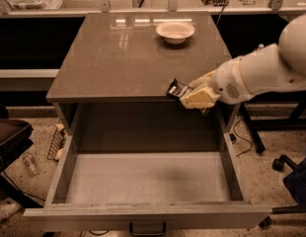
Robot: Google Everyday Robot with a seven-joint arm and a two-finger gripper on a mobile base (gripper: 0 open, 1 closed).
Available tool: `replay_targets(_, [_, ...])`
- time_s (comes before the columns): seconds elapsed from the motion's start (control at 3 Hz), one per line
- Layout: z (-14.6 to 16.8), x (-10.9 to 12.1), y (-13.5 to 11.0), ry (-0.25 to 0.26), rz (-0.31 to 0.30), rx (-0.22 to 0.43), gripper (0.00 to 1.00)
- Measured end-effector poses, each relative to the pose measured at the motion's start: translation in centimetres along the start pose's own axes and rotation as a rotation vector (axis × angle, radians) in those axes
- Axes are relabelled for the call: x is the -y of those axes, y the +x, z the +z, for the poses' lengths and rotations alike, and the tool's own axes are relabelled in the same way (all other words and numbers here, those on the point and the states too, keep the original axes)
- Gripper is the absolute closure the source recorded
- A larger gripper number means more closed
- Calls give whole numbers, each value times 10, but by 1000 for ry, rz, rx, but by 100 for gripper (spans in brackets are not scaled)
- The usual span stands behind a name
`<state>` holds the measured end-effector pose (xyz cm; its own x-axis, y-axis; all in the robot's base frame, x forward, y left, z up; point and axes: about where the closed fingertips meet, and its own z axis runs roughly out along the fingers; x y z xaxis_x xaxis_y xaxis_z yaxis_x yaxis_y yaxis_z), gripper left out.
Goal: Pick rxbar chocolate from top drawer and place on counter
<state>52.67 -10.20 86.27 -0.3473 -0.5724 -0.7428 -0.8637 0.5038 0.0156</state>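
My gripper [188, 94] is shut on the rxbar chocolate [176, 89], a small black-wrapped bar with pale bands. It holds the bar in the air just above the front right edge of the counter [128, 53], a glossy grey-brown tabletop. The white arm [256, 73] comes in from the right. The top drawer [64, 167] is pulled wide open below, and its flat floor holds nothing that I can see. Its dark handle [147, 228] shows at the bottom edge.
A small white bowl [175, 31] stands at the back right of the counter. A plastic bottle [30, 165] and a wire rack [55, 143] lie on the floor at the left. A chair base [286, 164] stands at the right.
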Motion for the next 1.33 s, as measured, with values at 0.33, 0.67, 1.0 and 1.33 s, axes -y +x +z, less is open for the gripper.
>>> replay_targets(0.33, [-31, 10, -45, -13, -17, -25, 100])
replay_targets(0.67, [-23, 31, -91, -4, -47, -38, 100])
replay_targets(1.0, [7, 52, -118, 15, -55, -25, 100])
replay_targets(1.33, [41, 90, -118, 135, 15, 9, 100])
